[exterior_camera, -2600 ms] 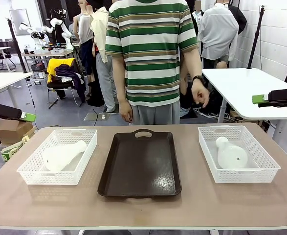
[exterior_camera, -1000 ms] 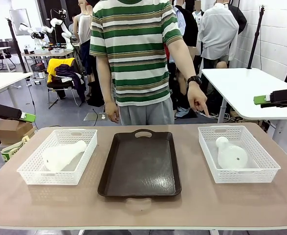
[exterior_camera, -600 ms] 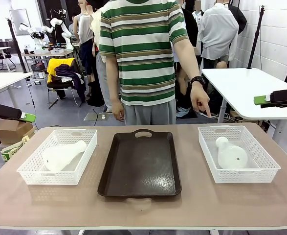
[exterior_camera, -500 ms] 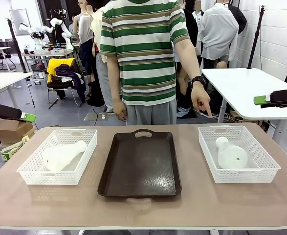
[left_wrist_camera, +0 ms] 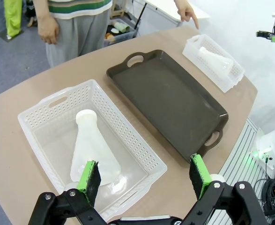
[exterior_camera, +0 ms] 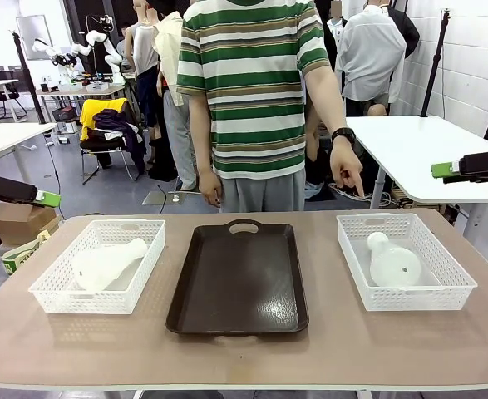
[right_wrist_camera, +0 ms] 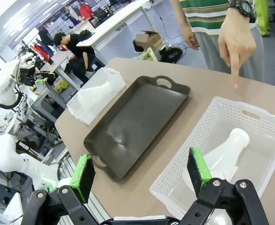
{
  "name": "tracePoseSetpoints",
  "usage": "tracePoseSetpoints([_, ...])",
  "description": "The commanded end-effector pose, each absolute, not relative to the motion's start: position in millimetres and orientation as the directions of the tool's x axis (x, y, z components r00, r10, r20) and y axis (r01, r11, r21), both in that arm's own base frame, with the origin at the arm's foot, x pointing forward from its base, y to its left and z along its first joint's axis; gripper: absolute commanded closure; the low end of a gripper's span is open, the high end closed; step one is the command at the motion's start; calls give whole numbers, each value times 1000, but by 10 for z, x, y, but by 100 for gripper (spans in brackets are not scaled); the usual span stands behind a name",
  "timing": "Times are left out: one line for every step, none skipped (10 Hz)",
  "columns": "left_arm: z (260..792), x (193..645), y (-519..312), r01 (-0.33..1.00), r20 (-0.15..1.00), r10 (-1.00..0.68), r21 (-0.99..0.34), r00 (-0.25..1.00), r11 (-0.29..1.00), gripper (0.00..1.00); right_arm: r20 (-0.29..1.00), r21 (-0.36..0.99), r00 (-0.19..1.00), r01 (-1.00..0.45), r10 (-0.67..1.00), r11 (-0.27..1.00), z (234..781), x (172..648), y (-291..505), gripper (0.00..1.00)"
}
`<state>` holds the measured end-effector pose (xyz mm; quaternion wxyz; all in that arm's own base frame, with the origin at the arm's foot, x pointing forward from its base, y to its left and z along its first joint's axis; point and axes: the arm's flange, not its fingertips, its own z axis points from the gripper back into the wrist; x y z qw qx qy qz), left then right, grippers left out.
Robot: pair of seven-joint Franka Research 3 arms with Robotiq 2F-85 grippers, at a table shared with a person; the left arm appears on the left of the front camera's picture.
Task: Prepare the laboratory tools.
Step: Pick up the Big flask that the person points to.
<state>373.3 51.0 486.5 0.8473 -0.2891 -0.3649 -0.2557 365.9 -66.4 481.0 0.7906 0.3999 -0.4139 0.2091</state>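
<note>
A dark brown tray [exterior_camera: 237,278] is lying in the middle of the table [exterior_camera: 244,353], with its long side running away from the robot. To the left of the tray, close beside it but not touching, the left basket [exterior_camera: 54,293] is standing. The left flask [exterior_camera: 106,264] is lying on its side inside it, with its neck pointing toward the tray and the far side. To the right of the tray the right basket [exterior_camera: 418,298] is standing. The right flask [exterior_camera: 391,263] is lying in it on its side, with the neck pointing to the far side and the wide base toward the robot. The left claw [left_wrist_camera: 144,177] is hanging in the air far to the left of the tray, near the left basket and over the table. Its two green pads are standing wide apart, released, and nothing is being held between them. The right claw [right_wrist_camera: 141,173] is hanging far to the right of the tray, near the right basket, and it is also released and empty. A person in a striped shirt is standing behind the far end of the tray. The person's pointing hand [exterior_camera: 347,170] is aiming its index finger down toward the far rim of the right basket, without touching it. The other hand [exterior_camera: 211,187] is hanging loose behind the tray's far left corner.
</note>
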Motion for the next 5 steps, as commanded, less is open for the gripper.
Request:
tracePoseSetpoints([4835, 3763, 528, 663, 784, -223, -294, 579, 688, 0, 804, 482, 595, -663, 12, 573, 4772, 3672, -615, 0])
tracePoseSetpoints([4835, 3763, 528, 663, 784, -223, -294, 579, 688, 0, 785, 506, 619, -645, 3, 572, 4778, 3712, -592, 0])
tracePoseSetpoints([4835, 3763, 528, 663, 784, -223, -294, 579, 688, 0, 752, 516, 659, -608, 22, 604, 4819, 3780, -571, 0])
tracePoseSetpoints([4835, 3763, 528, 663, 784, -223, -294, 579, 688, 0, 708, 498, 703, -564, 66, 659, 4909, 3895, -531, 0])
tracePoseSetpoints([4835, 3763, 528, 663, 784, -223, -294, 579, 688, 0, 643, 446, 752, -521, 144, 728, 5055, 4085, -449, 0])
